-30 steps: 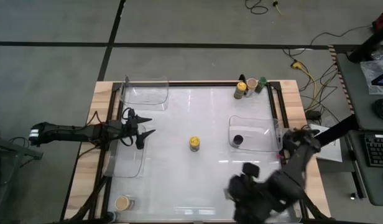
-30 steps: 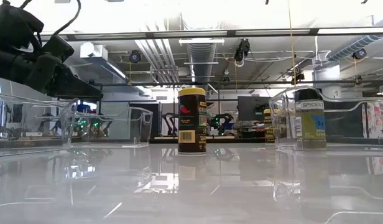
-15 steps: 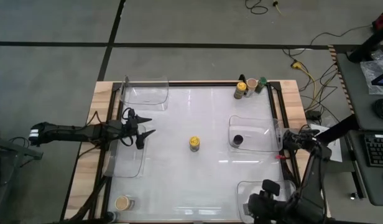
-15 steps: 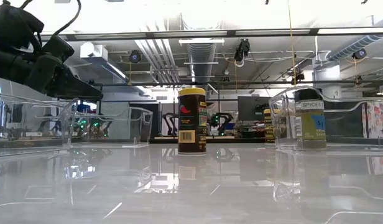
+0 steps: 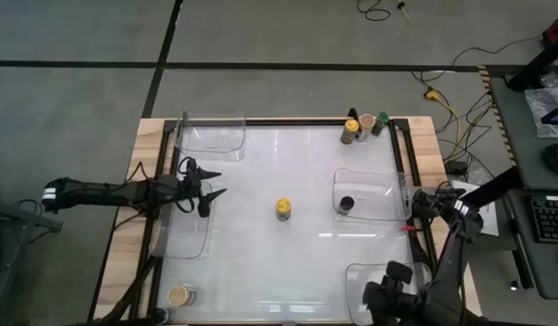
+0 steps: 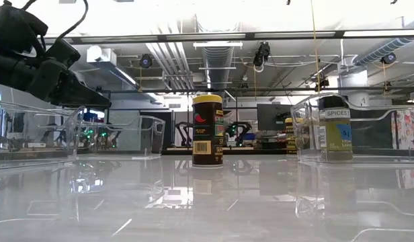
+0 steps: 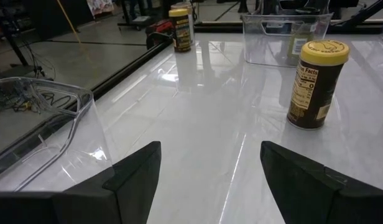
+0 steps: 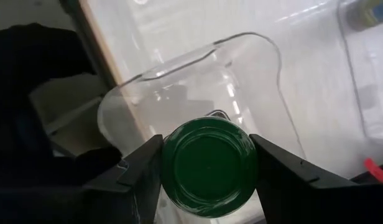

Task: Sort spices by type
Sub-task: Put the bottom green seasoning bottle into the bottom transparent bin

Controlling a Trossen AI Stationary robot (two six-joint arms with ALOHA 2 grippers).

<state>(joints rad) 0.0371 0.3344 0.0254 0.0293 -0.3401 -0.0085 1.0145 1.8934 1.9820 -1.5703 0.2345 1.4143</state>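
Note:
My right gripper [image 8: 209, 169] is shut on a green-lidded spice jar [image 8: 209, 163] above the clear tray [image 8: 253, 74] at the table's near right corner [image 5: 360, 272]. A yellow-lidded jar [image 5: 283, 208] stands mid-table, also in the left wrist view [image 7: 316, 84]. A black-lidded jar [image 5: 346, 204] stands in the right tray [image 5: 388, 186]. Several jars [image 5: 360, 124] cluster at the far right. A tan-lidded jar [image 5: 179, 295] stands near left. My left gripper [image 5: 216, 183] waits open at the left, its fingers apart in its wrist view [image 7: 210, 165]. My right gripper pinches the green-lidded jar between its two fingers, one on each side at the lid's rim [image 8: 170, 168]. The fingers [image 8: 275, 171] come from above, pointing steeply down. The jar stands upright, lid up, over the tray; its bottom is hidden beneath the lid.
Two more clear trays stand at the far left [image 5: 211, 131] and the left edge [image 5: 184, 235]. A black frame [image 5: 401, 163] runs round the glossy white tabletop. Bare tabletop lies around the yellow-lidded jar.
My right gripper has swung toward the table's near right corner and come down, tipping steeper and rolling about its wrist. It now hangs over the near right tray, which its arm covered a second ago. The jars on the table have stayed put.

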